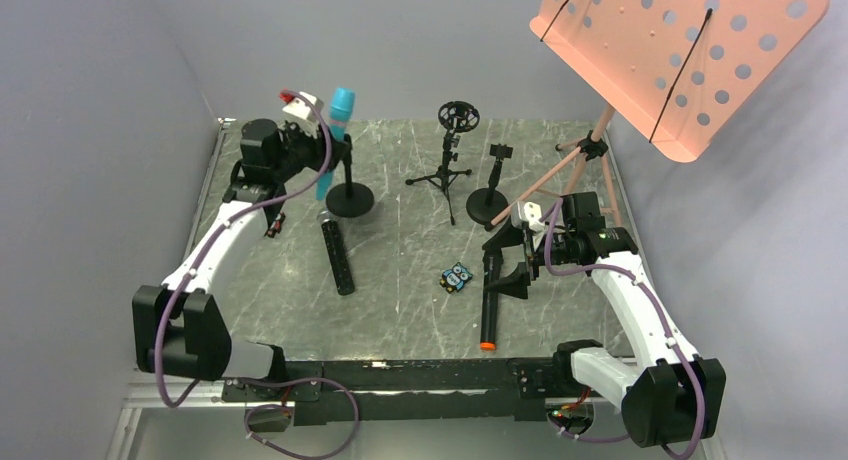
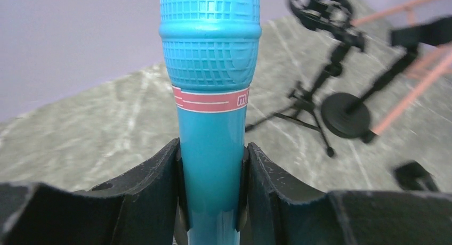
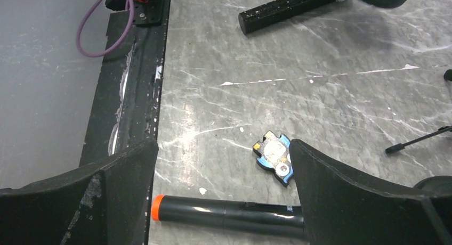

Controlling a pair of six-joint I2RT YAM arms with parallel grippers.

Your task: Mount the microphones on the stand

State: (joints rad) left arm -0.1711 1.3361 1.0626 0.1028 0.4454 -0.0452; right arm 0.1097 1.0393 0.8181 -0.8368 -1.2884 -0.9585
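Clamping the light blue microphone [image 2: 210,69] in my left gripper [image 2: 212,165] beside the stand [image 1: 350,198] at eleven o'clock, seating it likely next; my right gripper [image 3: 221,154] gapes over the orange-ringed microphone [image 3: 229,212].

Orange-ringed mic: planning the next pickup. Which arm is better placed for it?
Right, likely: the right hand is open over the orange-ringed mic; the left hand is shut on the blue mic.
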